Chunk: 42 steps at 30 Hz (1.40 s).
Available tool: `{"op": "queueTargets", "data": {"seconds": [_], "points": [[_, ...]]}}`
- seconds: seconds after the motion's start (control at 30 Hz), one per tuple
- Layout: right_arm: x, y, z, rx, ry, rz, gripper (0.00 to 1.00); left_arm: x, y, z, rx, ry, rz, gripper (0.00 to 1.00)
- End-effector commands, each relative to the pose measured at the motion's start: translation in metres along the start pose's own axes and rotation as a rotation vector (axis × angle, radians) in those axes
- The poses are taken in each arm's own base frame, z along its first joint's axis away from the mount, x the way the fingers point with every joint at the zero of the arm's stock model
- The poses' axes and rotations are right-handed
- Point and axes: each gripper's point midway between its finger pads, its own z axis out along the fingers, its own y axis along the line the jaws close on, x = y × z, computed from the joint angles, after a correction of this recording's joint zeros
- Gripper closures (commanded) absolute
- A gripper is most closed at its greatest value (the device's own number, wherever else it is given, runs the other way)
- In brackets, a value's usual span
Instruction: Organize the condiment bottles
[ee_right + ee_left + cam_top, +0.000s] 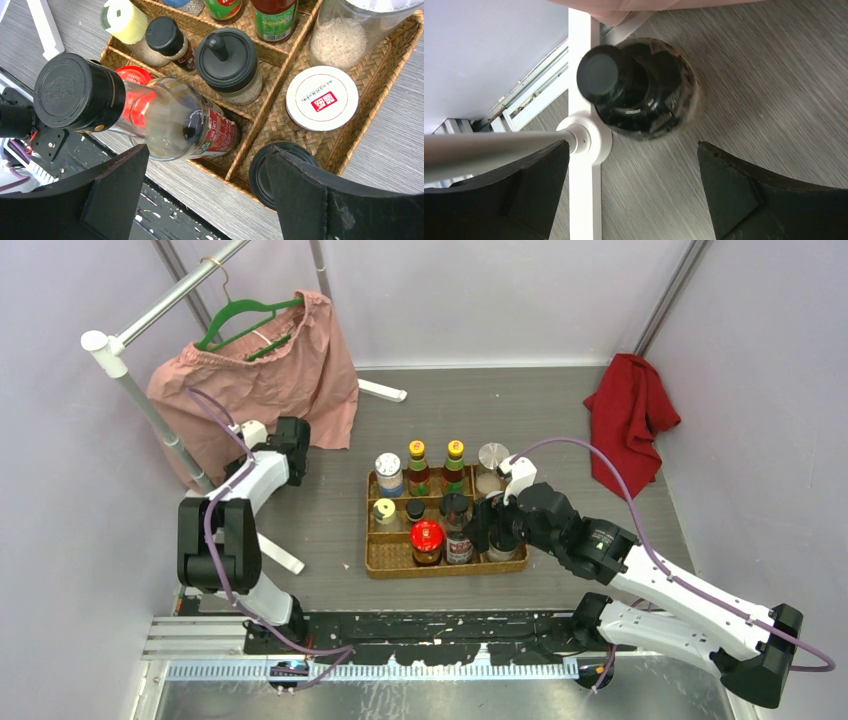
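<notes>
We find most of the condiment bottles (455, 508) upright in the woven tray (395, 569) at the middle of the top view. Two yellow-capped bottles (417, 465) stand in its back row and a red-lidded jar (427, 537) at its front. One dark bottle (639, 90) with a black cap stands apart from them on the grey table (774, 100), in the upper middle of the left wrist view, against the white rack foot (584, 140). The top view does not show this bottle: the left arm (215, 530) covers that spot, at the left beside the pink cloth (260, 380).

The left gripper (631, 150) has its fingers spread wide. The dark bottle sits just beyond the fingertips, in line with the gap, untouched. The arm is folded, its forearm reaching toward the upper right.

The right wrist view shows what the top view hides. A clear bottle (170, 125) with a black cap and red label stands in the tray's lower left compartment. A white lid (321, 97) and a black lid (259, 172) are in the compartment to its right. The right gripper (205, 155) gapes wide and clamps nothing. The clear bottle lies just ahead of the gap, toward the finger at the left of the frame. The right arm (640, 570) stretches from the lower right of the top view up to the tray's right front corner.
</notes>
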Motion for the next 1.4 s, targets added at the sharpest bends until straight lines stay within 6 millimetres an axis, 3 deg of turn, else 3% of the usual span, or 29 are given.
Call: {"op": "queueTargets", "data": {"seconds": [0.0,0.3,0.5,0.73,0.97,1.17,1.37], "points": [[0.003,0.001,0.000,-0.005,0.005,-0.003,0.07,-0.005,-0.004,0.019,-0.034,-0.031,-0.075,0.00],[0.011,0.000,0.003,-0.002,0.036,-0.006,0.08,-0.006,-0.013,0.039,-0.034,-0.070,-0.062,0.00],[0.016,0.000,0.007,-0.001,0.058,-0.010,0.07,-0.012,0.002,0.048,-0.073,-0.078,-0.111,0.00],[0.022,0.000,0.010,-0.006,0.079,-0.010,0.08,-0.009,-0.009,0.053,-0.019,-0.064,-0.124,0.02],[0.025,0.000,0.013,-0.008,0.089,-0.011,0.07,-0.015,-0.042,0.050,0.180,-0.071,-0.027,0.06],[0.026,0.001,0.013,-0.013,0.096,-0.014,0.08,-0.006,-0.065,0.050,0.272,-0.043,0.064,0.07],[0.028,0.002,0.014,-0.018,0.102,-0.012,0.08,-0.004,-0.093,0.035,0.341,-0.073,0.185,0.08]]}}
